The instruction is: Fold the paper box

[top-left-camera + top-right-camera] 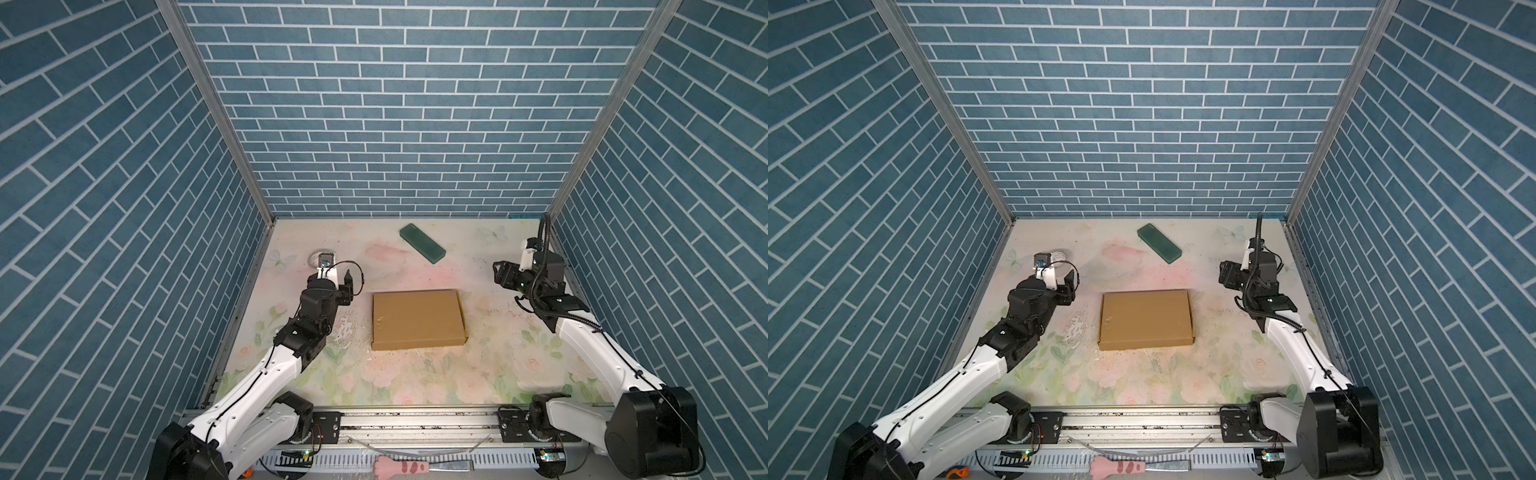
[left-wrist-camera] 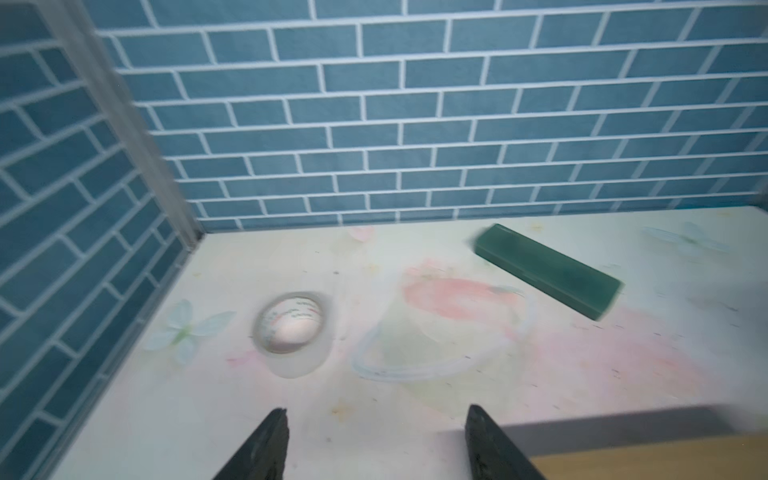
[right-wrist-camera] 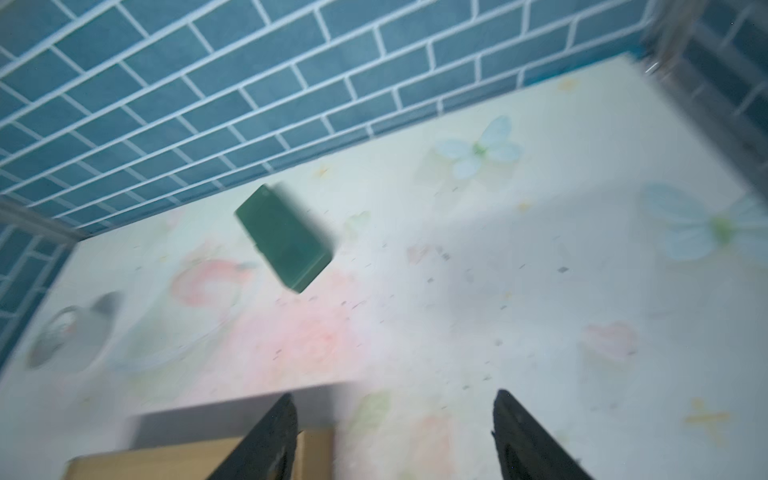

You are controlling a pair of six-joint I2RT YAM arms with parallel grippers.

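The paper box (image 1: 417, 318) (image 1: 1146, 318) lies in the middle of the table as a shallow, shut brown cardboard mailer. My left gripper (image 1: 345, 281) (image 1: 1072, 283) hovers just off the box's far-left corner, open and holding nothing. In the left wrist view the gripper (image 2: 376, 415) frames bare table, with a corner of the box (image 2: 665, 461) beside one finger. My right gripper (image 1: 498, 272) (image 1: 1223, 272) hangs to the right of the box and apart from it. It is open and empty too (image 3: 395, 397), and a corner of the box (image 3: 166, 457) shows behind one finger.
A dark green flat block (image 1: 422, 243) (image 1: 1159, 243) (image 2: 548, 270) (image 3: 284, 239) lies aslant near the back wall. A roll of clear tape (image 1: 1059, 255) (image 2: 293, 328) sits at the back left, behind my left wrist. Brick-patterned walls close three sides. A pink paw-shaped tool (image 1: 401, 465) lies on the front rail.
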